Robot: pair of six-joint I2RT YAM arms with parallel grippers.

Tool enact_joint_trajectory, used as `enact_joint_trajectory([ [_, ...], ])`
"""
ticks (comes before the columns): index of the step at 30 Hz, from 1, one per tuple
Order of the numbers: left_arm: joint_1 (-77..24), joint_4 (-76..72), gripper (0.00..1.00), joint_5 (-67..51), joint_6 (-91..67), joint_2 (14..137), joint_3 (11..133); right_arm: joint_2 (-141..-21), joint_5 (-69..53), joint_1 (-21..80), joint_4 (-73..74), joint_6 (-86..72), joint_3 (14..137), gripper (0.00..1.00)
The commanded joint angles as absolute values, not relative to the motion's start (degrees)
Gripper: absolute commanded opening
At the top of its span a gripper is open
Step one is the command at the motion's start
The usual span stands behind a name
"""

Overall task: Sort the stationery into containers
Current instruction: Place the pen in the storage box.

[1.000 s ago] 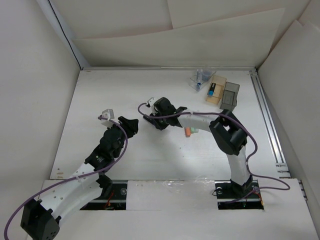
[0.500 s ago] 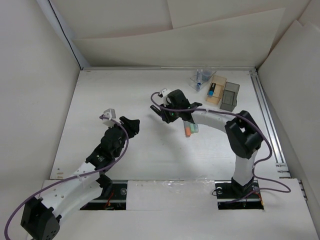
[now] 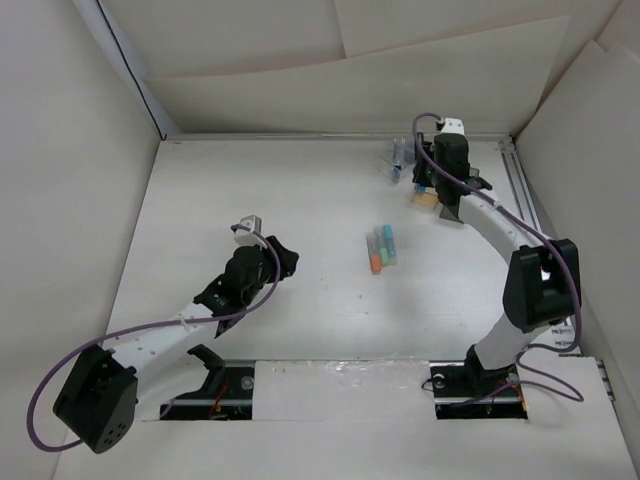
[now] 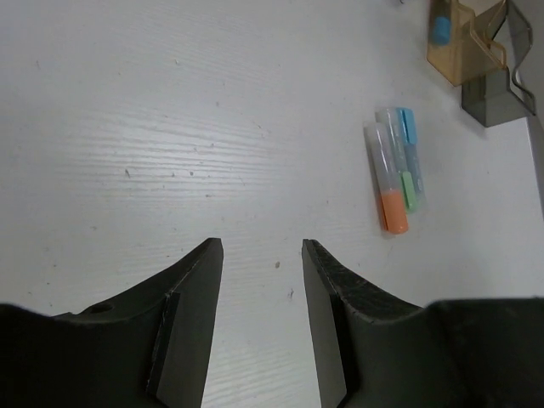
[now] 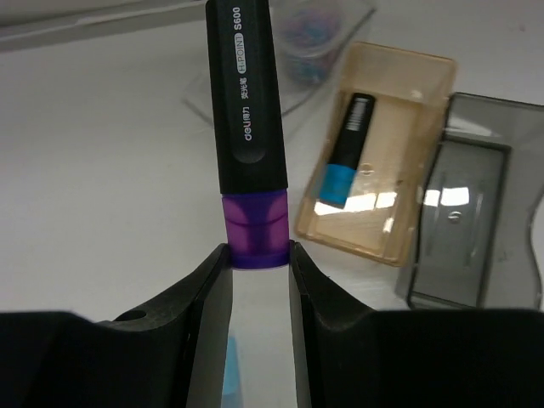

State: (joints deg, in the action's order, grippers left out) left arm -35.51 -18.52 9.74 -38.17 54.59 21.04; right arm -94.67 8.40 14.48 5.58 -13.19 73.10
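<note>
My right gripper (image 5: pixel 257 255) is shut on the purple-tipped marker (image 5: pixel 246 102), pinching its purple end, with the black barrel pointing away. In the top view this gripper (image 3: pixel 447 175) hangs over the containers at the back right. Beneath it sit the tan box (image 5: pixel 399 55), which holds a black marker with a teal band (image 5: pixel 347 153), the dark grey box (image 5: pixel 463 229) and the clear cup (image 5: pixel 319 34). An orange-tipped stick (image 3: pixel 376 262) and a pale-blue stick (image 3: pixel 385 240) lie side by side mid-table. My left gripper (image 4: pixel 261 246) is open and empty, left of the sticks.
A metal rail (image 3: pixel 535 230) runs along the table's right edge, and white walls close in the back and sides. The left arm (image 3: pixel 170 330) stretches across the near left. From the left wrist the tan box (image 4: pixel 463 59) and grey box (image 4: pixel 501 89) show at top right.
The right arm has swung from the table's middle to the back right with the purple-tipped marker in its grip. The left gripper has shifted a little to the right.
</note>
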Motion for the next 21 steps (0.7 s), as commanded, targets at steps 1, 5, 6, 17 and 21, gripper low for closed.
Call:
enact_joint_trajectory([
  [1, -36.12, -22.32, 0.39, 6.94, -36.65, 55.46, 24.79, -95.89, 12.83, 11.44, 5.36, -18.45, 73.12, 0.00],
  [5, -37.26, -22.32, 0.39, 7.47, -36.12, 56.87, 25.40, -98.61, 13.01, 7.57, 6.06, -19.86, 73.92, 0.00],
  [6, -37.27, -22.32, 0.39, 7.47, -36.12, 57.39, 25.40, -98.61, 13.01, 7.56, 6.76, -19.86, 74.53, 0.00],
  [17, -37.27, -22.32, 0.39, 7.47, -36.12, 57.92, 25.40, -102.65, 12.05, 5.80, 7.38, -20.39, 76.28, 0.17],
  [21, -37.27, -22.32, 0.39, 7.47, -36.12, 57.40, 25.40, -104.14, 12.04, 5.27, 8.79, -20.39, 78.21, 0.33],
])
